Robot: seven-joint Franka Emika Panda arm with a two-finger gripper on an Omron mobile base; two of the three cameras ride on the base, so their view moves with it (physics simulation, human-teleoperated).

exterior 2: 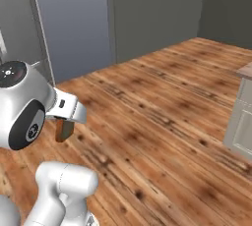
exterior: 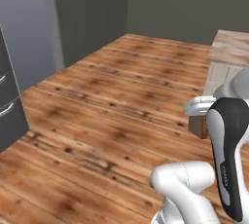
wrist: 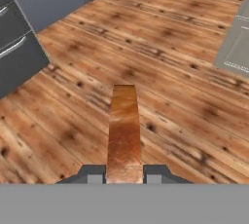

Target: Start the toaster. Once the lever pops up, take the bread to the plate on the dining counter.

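Note:
My gripper [wrist: 124, 177] is shut on the bread [wrist: 124, 125], a tan-brown slice seen edge-on that sticks out between the two finger tips above the wooden floor. In the left base view the bread [exterior: 196, 128] hangs under the white hand, where the gripper [exterior: 197, 120] holds it. In the right base view the gripper [exterior 2: 65, 122] holds the bread [exterior 2: 64, 131] in the same way. The toaster and the plate are out of view. A marbled stone top [exterior: 232, 46] over cream panels stands at the right; I cannot tell whether it is the dining counter.
Open wooden floor [exterior: 116, 116] stretches ahead. Dark grey drawers [exterior: 8, 108] with metal handles stand at the left, also in the hand view [wrist: 17, 47]. A cream cabinet panel [exterior 2: 241, 122] is at the right. Grey walls close the far side.

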